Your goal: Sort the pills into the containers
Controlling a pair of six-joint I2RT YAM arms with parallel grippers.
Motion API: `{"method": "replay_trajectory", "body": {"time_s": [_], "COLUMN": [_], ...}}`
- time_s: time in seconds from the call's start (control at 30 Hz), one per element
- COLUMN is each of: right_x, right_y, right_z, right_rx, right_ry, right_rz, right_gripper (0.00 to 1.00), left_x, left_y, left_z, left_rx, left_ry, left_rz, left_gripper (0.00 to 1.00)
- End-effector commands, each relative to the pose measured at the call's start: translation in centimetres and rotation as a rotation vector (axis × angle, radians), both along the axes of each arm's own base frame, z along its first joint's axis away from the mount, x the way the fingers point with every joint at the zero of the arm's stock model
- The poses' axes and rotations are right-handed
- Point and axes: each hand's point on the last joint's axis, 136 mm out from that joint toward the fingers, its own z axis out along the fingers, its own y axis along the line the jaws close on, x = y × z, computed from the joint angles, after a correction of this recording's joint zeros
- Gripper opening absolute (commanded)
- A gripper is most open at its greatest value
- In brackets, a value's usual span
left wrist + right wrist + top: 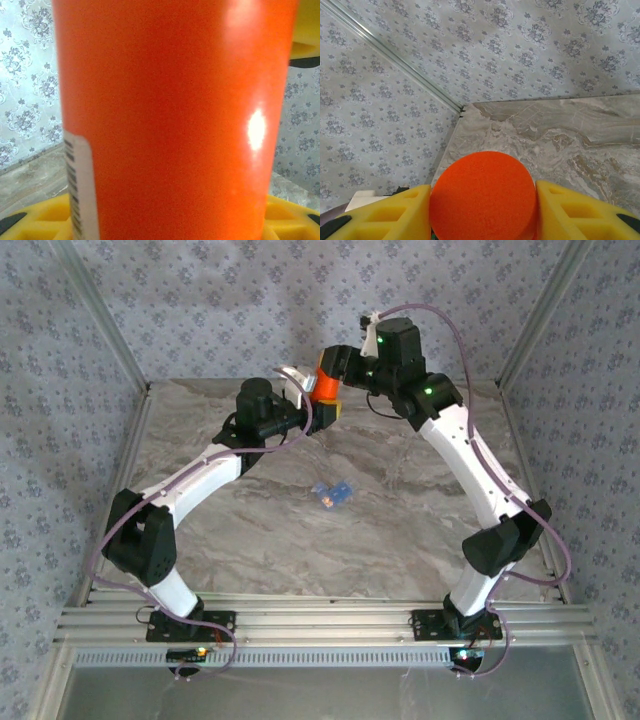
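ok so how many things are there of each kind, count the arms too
orange bottle: 1
blue pill box: 1
arms: 2, left arm and right arm
total: 4
The orange speck by the box is too small to tell, so it is not counted.

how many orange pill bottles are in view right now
1. The orange bottle is at the far side of the table, held between the jaws of both the left gripper and the right gripper. Another could be hidden behind the arms.
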Motion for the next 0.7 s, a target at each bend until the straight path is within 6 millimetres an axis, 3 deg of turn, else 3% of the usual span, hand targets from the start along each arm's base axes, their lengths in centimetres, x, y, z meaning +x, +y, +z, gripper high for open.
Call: {"method": "replay_trajectory", "body": {"time_s": [0.0, 0.07, 0.13, 0.2, 0.27, 0.47, 0.67], "right_x": [-1.7, -1.3, -1.1, -0.9, -1.0, -1.4, -1.9], "right_y": [0.9, 0.0, -1.1, -2.3, -3.4, -5.2, -4.0], "right_z": [-1.3, -0.2, 0.8, 3.1, 4.6, 6.7, 6.1], "right_rx": [0.021, 0.045, 0.067, 0.109, 0.14, 0.162, 0.141], "right_ry": [0.119, 0.101, 0.085, 0.021, -0.021, -0.127, -0.162], "right_rz": [0.061, 0.06, 0.063, 0.077, 0.102, 0.252, 0.46], "right_gripper": [0.54, 0.6, 0.73, 0.84, 0.89, 0.93, 0.93], "left_x": [-1.3, -1.3, -1.3, -1.4, -1.4, -1.9, -2.8], "left_y": [0.1, 0.1, 0.0, 0.0, -0.1, -0.5, -1.2], "left_z": [6.2, 6.2, 6.2, 6.1, 6.0, 6.1, 6.3], "left_rx": [-0.095, -0.094, -0.093, -0.089, -0.089, -0.091, -0.097], "left_ry": [-0.18, -0.18, -0.181, -0.178, -0.175, -0.164, -0.138], "left_rz": [-0.005, -0.005, -0.007, -0.012, -0.018, -0.056, -0.128], "left_gripper": [0.0, 0.0, 0.0, 0.0, 0.0, 0.0, 0.0]}}
